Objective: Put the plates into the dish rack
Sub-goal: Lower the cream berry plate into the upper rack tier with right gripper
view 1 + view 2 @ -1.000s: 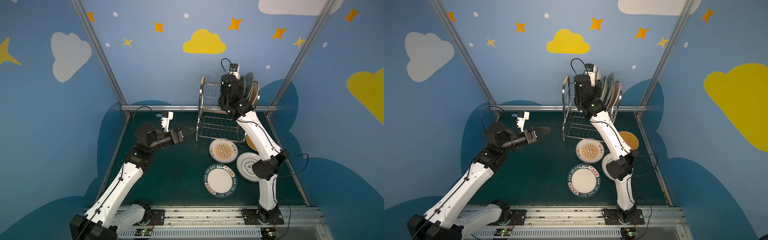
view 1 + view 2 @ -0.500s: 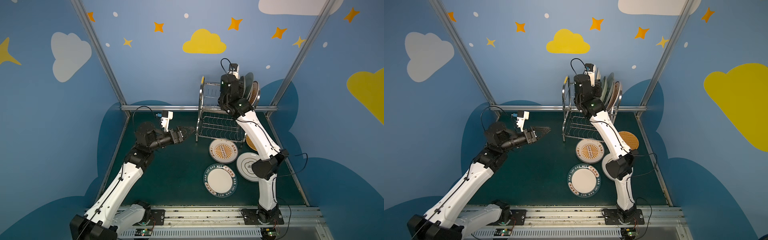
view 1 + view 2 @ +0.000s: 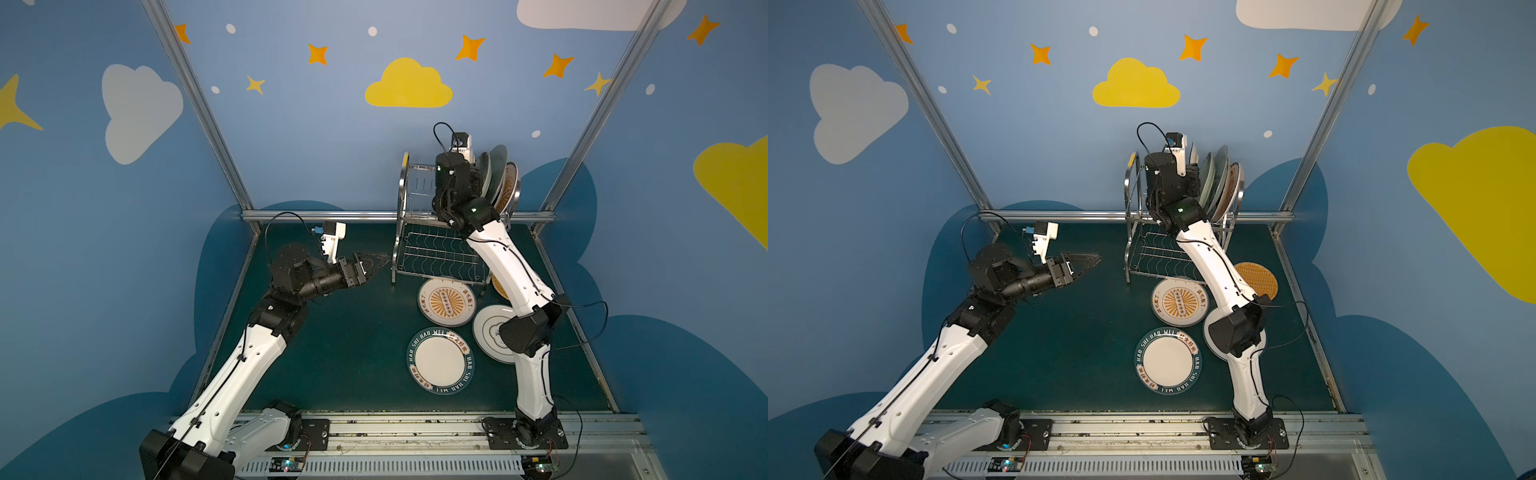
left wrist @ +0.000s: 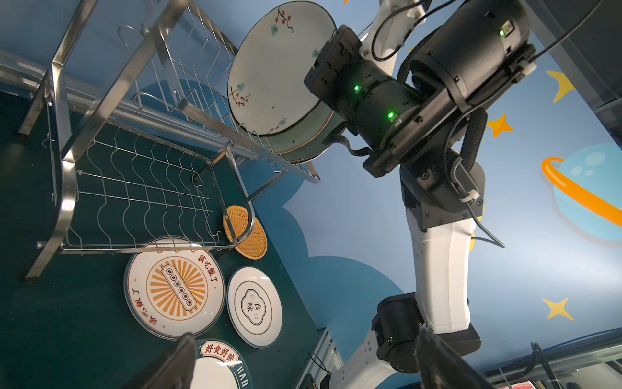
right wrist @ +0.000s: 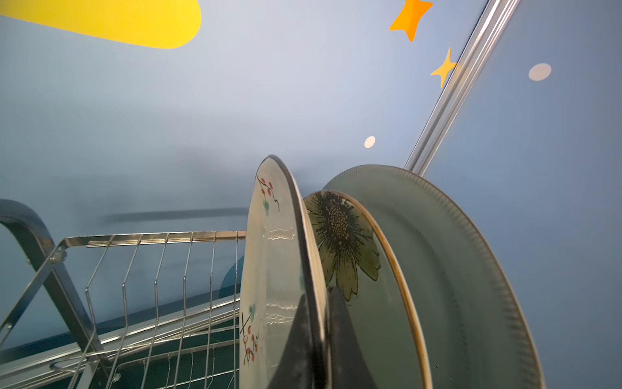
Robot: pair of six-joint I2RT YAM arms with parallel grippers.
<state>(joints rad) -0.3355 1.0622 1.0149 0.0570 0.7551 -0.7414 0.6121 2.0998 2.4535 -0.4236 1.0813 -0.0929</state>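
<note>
Blossom plate (image 5: pixel 279 269) is standing edgewise in the dish rack's (image 4: pixel 65 188) upper tier, 1 o'clock on the table (image 3: pixel 353 340), with the right gripper (image 5: pixel 318 303) clamping its rim. It should be seating upright in a slot before release. The left gripper (image 3: pixel 1096 259) is hanging apart and empty at 10 o'clock.

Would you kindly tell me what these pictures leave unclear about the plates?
- The blossom plate: its lower edge is cut off in the right wrist view by the frame and the right tool, so its seating in the rack is unclear.
- The emblem plate: in both top views, largely behind the right arm's elbow.
- The lettered plate: in the left wrist view, cut by the bottom edge and a finger of the left tool.
</note>
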